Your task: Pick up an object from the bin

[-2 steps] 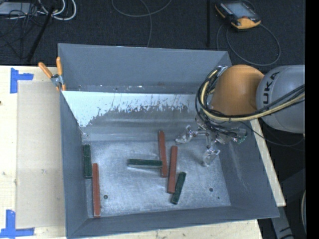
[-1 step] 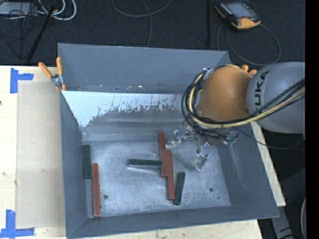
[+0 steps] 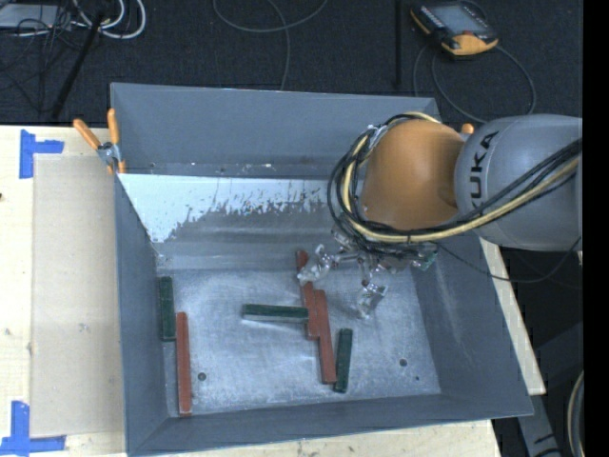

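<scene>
Hovering right of centre in the grey bin (image 3: 266, 131) with gripper (image 3: 338, 288) spread wide, just above the far end of a red-brown bar (image 3: 320, 339). Flanked by one dark green bar (image 3: 274, 310) left, another (image 3: 343, 360) near right.

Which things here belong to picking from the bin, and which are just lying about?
Job in hand:
gripper
bin
middle red stick
middle green stick
right green stick
left red stick
left green stick

Lying about, beyond the bin:
orange handset
cables
</scene>
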Motion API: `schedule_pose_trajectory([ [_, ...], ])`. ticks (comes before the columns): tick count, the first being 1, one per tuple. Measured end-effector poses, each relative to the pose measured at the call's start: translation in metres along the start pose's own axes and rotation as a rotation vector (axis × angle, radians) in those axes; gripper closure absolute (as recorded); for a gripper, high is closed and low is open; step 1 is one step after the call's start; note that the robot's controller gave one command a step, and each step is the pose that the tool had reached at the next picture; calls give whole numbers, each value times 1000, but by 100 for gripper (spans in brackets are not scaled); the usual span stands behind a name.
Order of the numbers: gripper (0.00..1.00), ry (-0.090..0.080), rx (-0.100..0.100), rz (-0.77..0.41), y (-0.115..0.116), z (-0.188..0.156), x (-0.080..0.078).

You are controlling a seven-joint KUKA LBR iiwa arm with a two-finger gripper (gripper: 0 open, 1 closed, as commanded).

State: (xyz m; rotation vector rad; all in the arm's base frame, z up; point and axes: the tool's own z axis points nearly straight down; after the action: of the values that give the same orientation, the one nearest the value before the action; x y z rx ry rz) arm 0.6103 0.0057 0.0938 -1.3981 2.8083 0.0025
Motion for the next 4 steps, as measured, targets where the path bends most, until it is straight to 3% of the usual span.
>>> schedule_pose_trajectory([
  [1,0,-4,9,-287,33,10,1],
  [2,100,-2,-1,-340,20,18,-41],
  [4,100,-3,-2,-337,20,18,-41],
])
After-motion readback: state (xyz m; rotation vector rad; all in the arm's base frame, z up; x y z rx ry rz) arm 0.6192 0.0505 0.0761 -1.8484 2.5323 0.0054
